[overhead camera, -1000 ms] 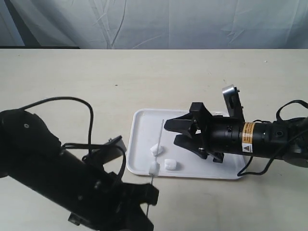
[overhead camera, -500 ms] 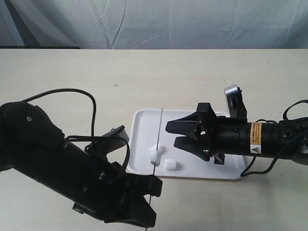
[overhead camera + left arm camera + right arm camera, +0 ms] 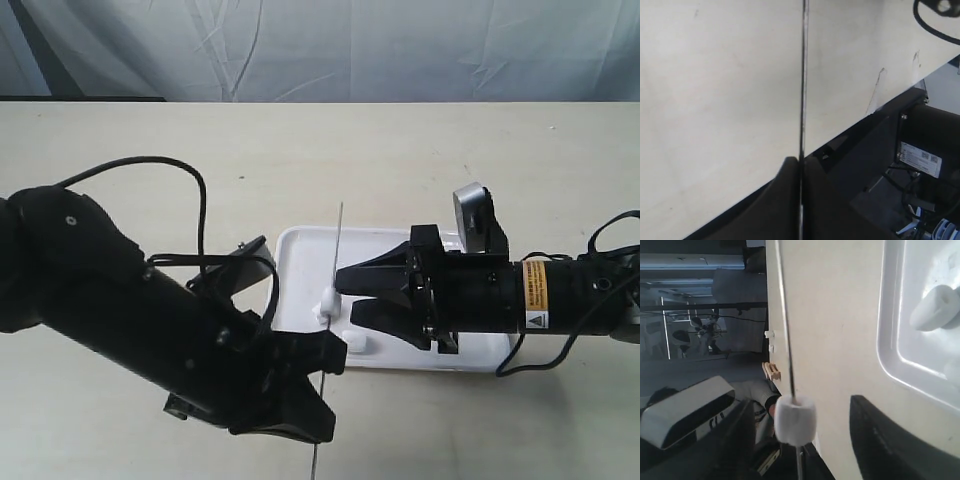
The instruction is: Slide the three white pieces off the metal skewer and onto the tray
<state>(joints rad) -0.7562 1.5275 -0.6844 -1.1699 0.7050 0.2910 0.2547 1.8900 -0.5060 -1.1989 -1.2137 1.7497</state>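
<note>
My left gripper (image 3: 322, 372) is shut on the thin metal skewer (image 3: 335, 255) (image 3: 803, 75), which shows pinched between its dark jaws. One white piece (image 3: 327, 300) is threaded on the skewer above that grip. My right gripper (image 3: 345, 293) is open, and in the right wrist view this piece (image 3: 795, 420) hangs just beyond its fingertips (image 3: 880, 435) without touching them. A second white piece (image 3: 357, 341) lies on the white tray (image 3: 295, 250). The right wrist view shows two loose pieces on the tray (image 3: 890, 340), one whole (image 3: 937, 307) and one cut off at the frame's edge (image 3: 953, 371).
The beige table (image 3: 150, 150) runs out on all sides of the tray. My bulky black left arm (image 3: 110, 300) with its looping cable fills the front left. The right arm's body (image 3: 540, 295) lies over the tray's right part. A pale curtain (image 3: 320, 45) hangs behind.
The left arm has swung the skewer up and slightly right, carrying the threaded piece higher. The right gripper has moved slightly left, still open, so its fingertips are now just short of that piece.
</note>
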